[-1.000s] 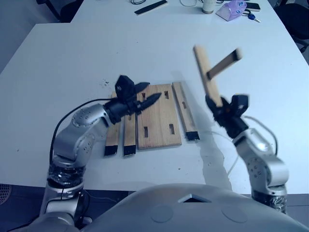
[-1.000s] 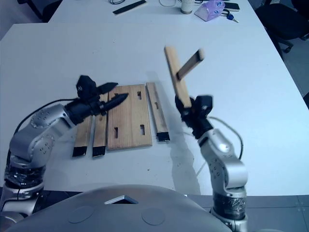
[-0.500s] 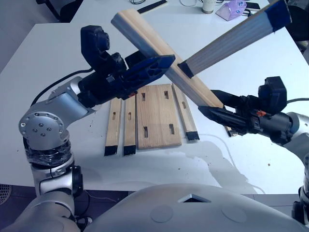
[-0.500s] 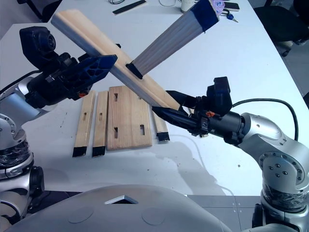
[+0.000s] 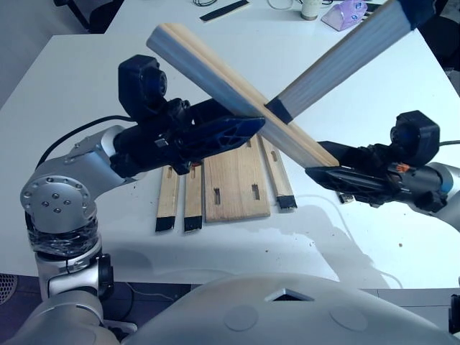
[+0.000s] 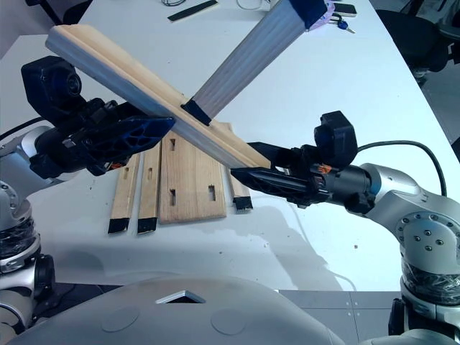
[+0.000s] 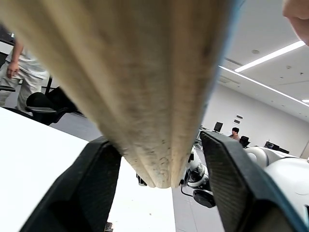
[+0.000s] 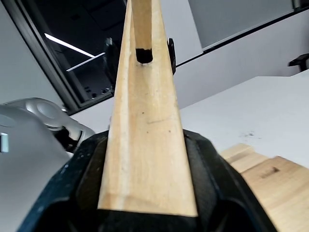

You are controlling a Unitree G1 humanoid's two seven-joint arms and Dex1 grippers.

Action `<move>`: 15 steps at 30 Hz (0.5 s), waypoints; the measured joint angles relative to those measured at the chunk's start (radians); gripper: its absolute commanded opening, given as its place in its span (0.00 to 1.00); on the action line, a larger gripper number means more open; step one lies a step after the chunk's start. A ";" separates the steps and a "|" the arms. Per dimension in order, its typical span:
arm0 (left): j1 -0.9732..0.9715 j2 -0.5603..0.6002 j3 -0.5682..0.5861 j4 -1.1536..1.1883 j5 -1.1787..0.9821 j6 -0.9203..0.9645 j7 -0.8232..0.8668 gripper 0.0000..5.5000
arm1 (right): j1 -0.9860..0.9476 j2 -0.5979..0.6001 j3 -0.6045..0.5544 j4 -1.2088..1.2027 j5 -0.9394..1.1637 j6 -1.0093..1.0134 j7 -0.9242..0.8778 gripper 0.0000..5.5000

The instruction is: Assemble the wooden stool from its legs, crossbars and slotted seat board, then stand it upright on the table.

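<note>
Wooden leg (image 5: 237,90) with its crossbar (image 5: 345,57) held aloft above the counter (image 5: 93,86).
Its lower end is pinched in the right tool (image 5: 318,159); the left tool (image 5: 237,126) sits beneath its middle, its fingers closing on the wood. Below, the seat board (image 5: 236,176) lies flat between slotted strips (image 5: 277,167).

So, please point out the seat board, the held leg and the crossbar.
seat board (image 5: 236,183): left eye view, bare wood between its slots.
leg (image 5: 215,75): left eye view, middle of its raised part.
crossbar (image 5: 345,59): left eye view, mid-length.
</note>
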 measured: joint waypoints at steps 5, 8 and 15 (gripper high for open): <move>0.001 0.013 -0.008 0.005 0.000 -0.005 -0.007 0.37 | 0.002 -0.002 0.012 -0.003 -0.004 0.000 0.002 0.38; 0.007 0.016 -0.014 0.010 0.000 -0.006 -0.007 0.37 | 0.003 -0.002 0.019 -0.008 -0.038 -0.007 0.010 0.38; 0.037 0.027 -0.040 0.013 0.062 -0.008 -0.022 0.37 | 0.004 -0.015 0.061 -0.022 -0.194 -0.024 0.029 0.54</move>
